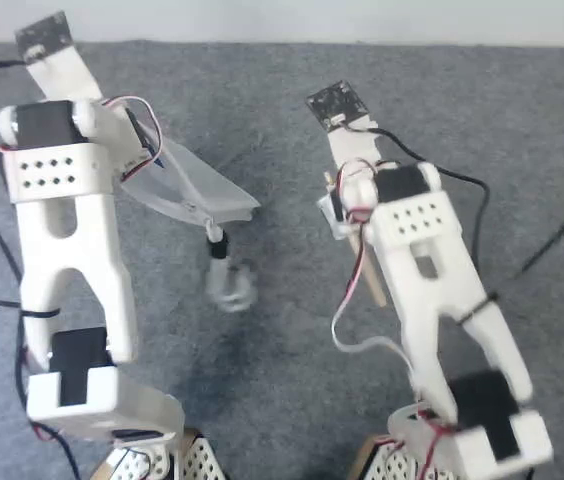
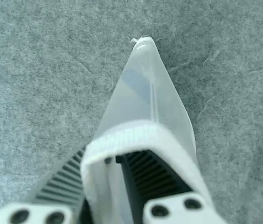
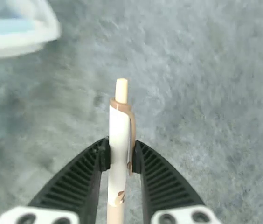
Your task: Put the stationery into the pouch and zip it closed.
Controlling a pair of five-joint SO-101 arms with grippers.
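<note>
My left gripper [image 1: 152,165] is shut on one end of a translucent pouch [image 1: 194,190], which it holds up off the grey felt. In the left wrist view the pouch [image 2: 143,93] tapers away from the left gripper [image 2: 122,151]. Just under the pouch's low corner is a small dark piece with a blurred whitish thing [image 1: 230,285] below it; I cannot tell what it is. My right gripper [image 3: 120,156] is shut on a white pen [image 3: 120,126] with a beige clip and tip. A beige end of the pen [image 1: 373,285] shows beside the right arm, to the right of the pouch.
Grey felt [image 1: 292,380] covers the whole table. Black cables [image 1: 552,235] trail over it at the right, and another runs along the left edge. Both arm bases stand at the near edge. A pale wall strip lies beyond the far edge.
</note>
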